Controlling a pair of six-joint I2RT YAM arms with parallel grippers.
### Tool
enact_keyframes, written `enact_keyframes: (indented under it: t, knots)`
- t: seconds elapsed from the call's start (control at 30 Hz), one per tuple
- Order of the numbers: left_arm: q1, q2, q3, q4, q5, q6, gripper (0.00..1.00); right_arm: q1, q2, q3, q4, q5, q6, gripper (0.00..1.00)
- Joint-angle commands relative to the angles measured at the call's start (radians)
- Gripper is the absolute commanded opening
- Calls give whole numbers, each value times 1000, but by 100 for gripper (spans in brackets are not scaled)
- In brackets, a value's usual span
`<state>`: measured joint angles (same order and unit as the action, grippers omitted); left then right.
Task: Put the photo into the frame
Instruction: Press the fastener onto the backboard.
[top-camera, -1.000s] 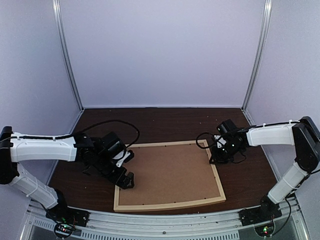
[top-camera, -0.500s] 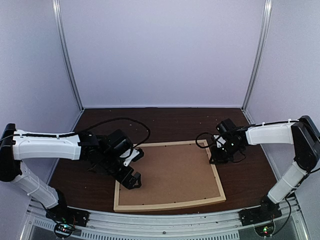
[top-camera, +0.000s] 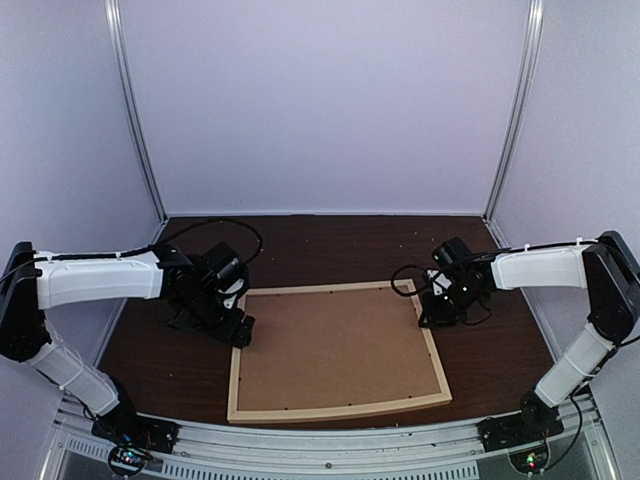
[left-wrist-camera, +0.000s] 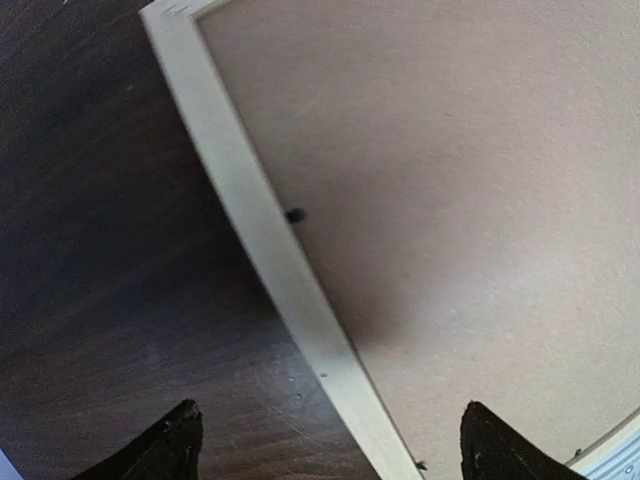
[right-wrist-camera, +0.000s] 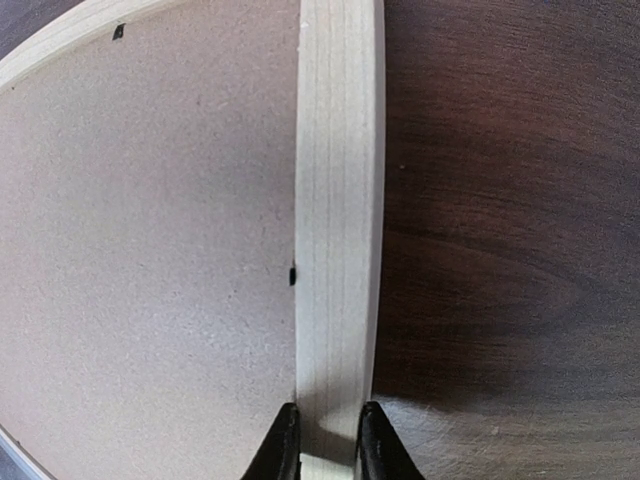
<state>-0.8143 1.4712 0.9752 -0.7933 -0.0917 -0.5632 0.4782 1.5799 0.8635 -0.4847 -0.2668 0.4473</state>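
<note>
Dark brown wooden table (top-camera: 330, 240) carries a thin pale-wood rectangular frame (top-camera: 340, 410) near its front edge, brown backing board (top-camera: 335, 345) inside. Right gripper (right-wrist-camera: 322, 440) pinches the frame's right strip; left gripper (left-wrist-camera: 325, 440) hangs spread wide over its left strip

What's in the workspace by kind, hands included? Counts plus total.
frame: 1
brown backing board: 1, lying inside the frame
hands: 2, left hand open over the frame's left strip, right hand clamped on its right strip
Total: 4
</note>
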Motion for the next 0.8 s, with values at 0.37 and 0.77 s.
enact_keyframes:
  t: [0.37, 0.77]
  knots:
    - [136, 132, -3, 85, 174, 19, 58, 5, 2, 7, -87, 67, 0, 31]
    - [142, 176, -24, 141, 227, 28, 36, 4, -1, 55, -119, 123, -8, 40]
